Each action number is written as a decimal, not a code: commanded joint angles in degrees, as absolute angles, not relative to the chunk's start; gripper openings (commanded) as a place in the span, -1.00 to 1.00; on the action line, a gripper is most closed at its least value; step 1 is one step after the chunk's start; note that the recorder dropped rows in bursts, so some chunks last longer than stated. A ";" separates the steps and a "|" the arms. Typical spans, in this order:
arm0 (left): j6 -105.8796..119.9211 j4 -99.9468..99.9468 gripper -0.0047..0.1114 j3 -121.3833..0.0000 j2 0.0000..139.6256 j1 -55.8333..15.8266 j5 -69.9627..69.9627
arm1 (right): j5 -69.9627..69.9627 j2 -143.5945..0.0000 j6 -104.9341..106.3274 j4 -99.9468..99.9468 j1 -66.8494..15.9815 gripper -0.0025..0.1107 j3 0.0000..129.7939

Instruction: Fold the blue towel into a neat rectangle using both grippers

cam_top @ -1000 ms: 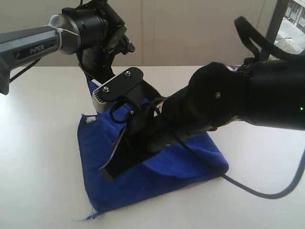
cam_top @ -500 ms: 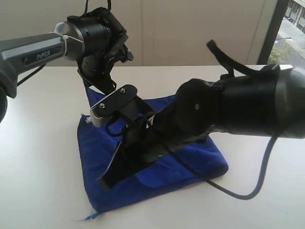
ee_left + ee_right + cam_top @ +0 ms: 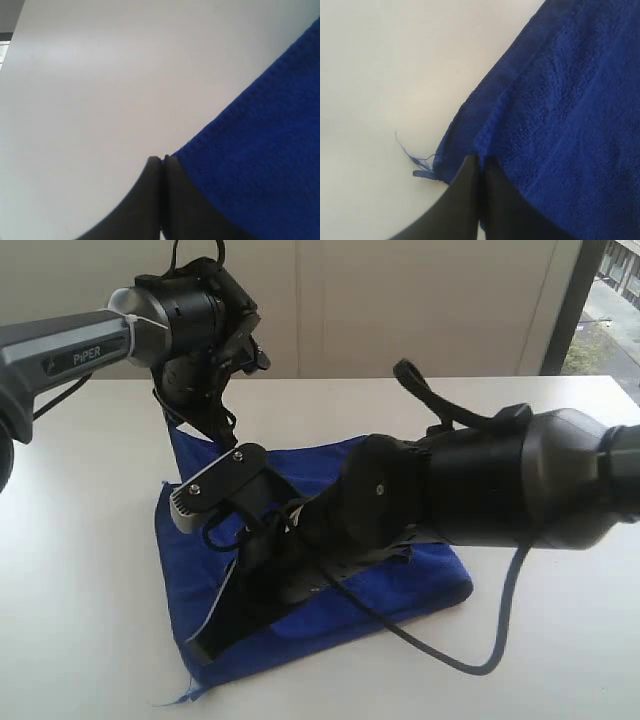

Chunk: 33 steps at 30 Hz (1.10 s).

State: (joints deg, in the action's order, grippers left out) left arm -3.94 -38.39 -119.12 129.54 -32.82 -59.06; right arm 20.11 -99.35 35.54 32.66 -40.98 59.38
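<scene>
**Item — blue towel**. It lies on the white table, near the middle, still being folded, with the upper layer's edge held up off the table. The layered edge shows in the right wrist view.

**Handling.** Judged soft, light and limp, with a plush nap that should give good grip. It will sag and bunch rather than keep a line, and the layers may slide on each other. It is best taken at corners or along the hem, both corners of one edge together, so the fold stays square.

**Left gripper**. Its jaws are pressed together at the far corner of the cloth. The hem runs right up to the tips, and is held between them.

**Right gripper**. Its jaws are likewise closed tight, at the near corner where the upper layer's edge meets them. They hold that edge up.

**Surroundings.**
- A loose thread trails from the near corner.
- A black cable loops off the right arm onto the table.

**Obstructions.** The bulky right arm lies across most of the towel, hiding its middle — the cable could drag on the cloth.
</scene>
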 commanded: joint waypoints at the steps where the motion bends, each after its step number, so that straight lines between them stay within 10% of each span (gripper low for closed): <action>1: -4.01 -38.36 -0.92 -119.31 131.07 -32.59 -60.27 | 19.38 -99.95 36.24 33.10 -41.13 -0.96 59.53; 33: -4.23 -35.38 -0.92 -119.04 136.83 -29.97 -60.89 | 19.35 -103.54 38.31 35.08 -44.67 -0.96 59.53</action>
